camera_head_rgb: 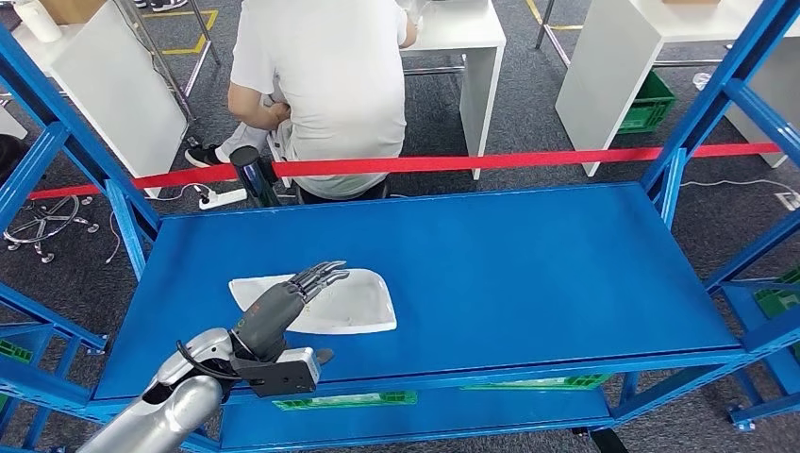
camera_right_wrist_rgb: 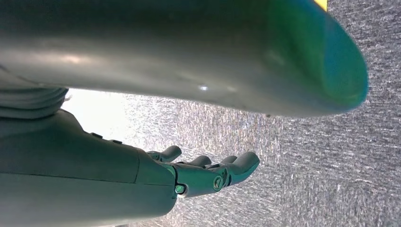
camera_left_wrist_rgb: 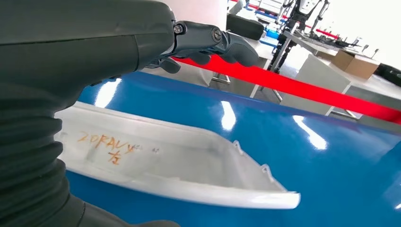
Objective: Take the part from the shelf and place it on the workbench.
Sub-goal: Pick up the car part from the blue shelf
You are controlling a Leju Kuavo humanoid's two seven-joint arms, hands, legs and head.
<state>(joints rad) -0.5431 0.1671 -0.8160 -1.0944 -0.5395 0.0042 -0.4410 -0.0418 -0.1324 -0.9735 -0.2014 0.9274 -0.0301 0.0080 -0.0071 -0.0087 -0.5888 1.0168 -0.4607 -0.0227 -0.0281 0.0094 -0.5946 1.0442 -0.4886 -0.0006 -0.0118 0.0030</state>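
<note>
White moulded plastic forms the part [camera_head_rgb: 340, 302], a shallow tray-like shell with a rounded, tapering outline, raised rim and small tabs along one edge; orange handwriting is seen on its matt inner face in the left wrist view [camera_left_wrist_rgb: 156, 161]. It is laid flat on the glossy blue metal shelf [camera_head_rgb: 528, 274], toward the near left of the surface, where ceiling lights are mirrored as bright streaks.

The left hand [camera_head_rgb: 283, 307] is extended over the part's left end, its dark fingers [camera_head_rgb: 321, 276] stretched forward and only slightly curved, spread above the white shell. Nothing is gripped by it; whether the fingertips are touching the plastic cannot be told. In the left wrist view the hand [camera_left_wrist_rgb: 203, 42] is seen raised above the part's rim, with shelf surface visible beneath the fingertips.

The right hand [camera_right_wrist_rgb: 203, 175] is shown against speckled grey carpet [camera_right_wrist_rgb: 331, 165], its fingers loosely apart and lightly curled, with nothing held.

Beyond the shelf a taut red tape [camera_head_rgb: 491, 162] is stretched across, and behind it a person [camera_head_rgb: 325, 85] in a pale shirt is seated facing away at a white table [camera_head_rgb: 462, 38].
</note>
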